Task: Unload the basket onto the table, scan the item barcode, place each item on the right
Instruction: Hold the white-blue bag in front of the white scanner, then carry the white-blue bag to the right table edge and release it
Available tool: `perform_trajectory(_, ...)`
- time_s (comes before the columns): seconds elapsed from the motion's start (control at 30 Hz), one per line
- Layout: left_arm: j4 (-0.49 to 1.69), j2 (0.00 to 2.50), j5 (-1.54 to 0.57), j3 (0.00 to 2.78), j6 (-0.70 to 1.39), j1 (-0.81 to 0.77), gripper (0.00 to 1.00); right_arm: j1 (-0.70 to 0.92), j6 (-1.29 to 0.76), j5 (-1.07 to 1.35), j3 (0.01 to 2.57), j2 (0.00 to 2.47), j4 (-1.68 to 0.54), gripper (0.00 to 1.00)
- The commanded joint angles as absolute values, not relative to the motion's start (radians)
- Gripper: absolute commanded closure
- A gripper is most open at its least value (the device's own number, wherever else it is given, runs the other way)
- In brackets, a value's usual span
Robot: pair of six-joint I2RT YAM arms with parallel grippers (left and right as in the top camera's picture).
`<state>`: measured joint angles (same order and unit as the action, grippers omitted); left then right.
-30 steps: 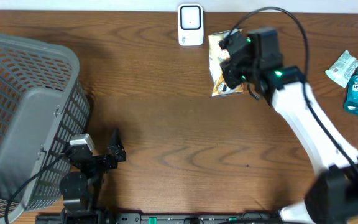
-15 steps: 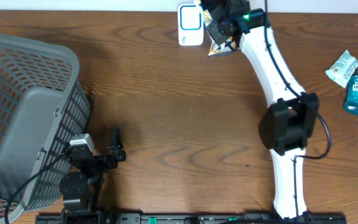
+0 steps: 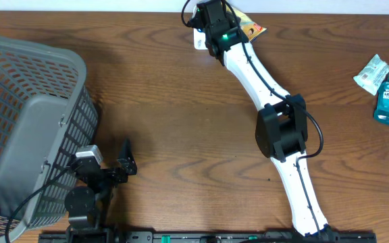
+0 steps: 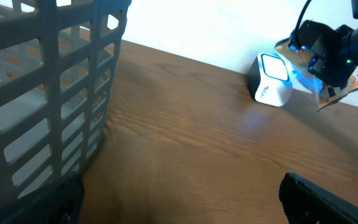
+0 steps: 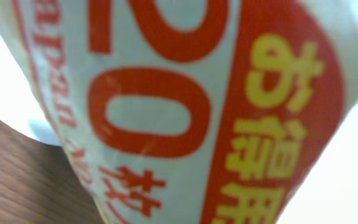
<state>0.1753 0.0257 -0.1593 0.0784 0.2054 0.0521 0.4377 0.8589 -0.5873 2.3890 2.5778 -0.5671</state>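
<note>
Right gripper (image 3: 223, 27): clenched on the crinkly white snack packet with red and yellow print (image 3: 248, 29), at the top centre of the overhead view.
Snack packet: lifted off the brown wooden bench (image 3: 181, 121), just to the right of the small white barcode scanner (image 4: 271, 78); whether the two touch cannot be told.
Scanner: upright near the far edge of the bench, its face lit blue and turned towards the packet in the left wrist view.
Right wrist view: filled by the packet's large red digits and yellow characters on red.
Left gripper (image 3: 123, 165): released, jaws spread wide, low at the lower left, holding nothing.
Grey plastic mesh basket (image 3: 46, 101): far left, beside the left gripper.
Right edge: a teal mouthwash bottle (image 3: 388, 100) and a white-green wrapper (image 3: 372, 73).
</note>
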Motion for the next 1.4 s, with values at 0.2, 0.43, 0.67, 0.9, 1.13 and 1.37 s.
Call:
perform_trajectory(0.2, 0.2, 0.025, -0.175, 0.063, 0.204, 0.055, 0.0, 0.424, 0.788, -0.729, 2.415, 2.497, -0.704, 0.99)
perform_trajectory(0.43, 0.2, 0.025, -0.176, 0.063, 0.204, 0.055, 0.0, 0.368, 0.484, -0.582, 2.415, 2.349, -1.111, 0.99)
perform_trajectory(0.67, 0.2, 0.025, -0.175, 0.063, 0.204, 0.055, 0.0, 0.222, 0.186, -0.381, 2.414, 2.28, -1.419, 0.99)
perform_trajectory(0.9, 0.2, 0.025, -0.176, 0.063, 0.204, 0.055, 0.0, 0.036, 0.107, -0.382, 2.258, 2.28, -1.34, 0.99)
perform_trajectory(1.13, 0.2, 0.025, -0.175, 0.063, 0.204, 0.055, 0.0, -0.126, 0.097, -0.39, 1.978, 2.28, -1.139, 0.99)
perform_trajectory(1.37, 0.2, 0.025, -0.175, 0.063, 0.204, 0.055, 0.0, -0.317, 0.102, -0.39, 1.799, 2.28, -0.96, 0.99)
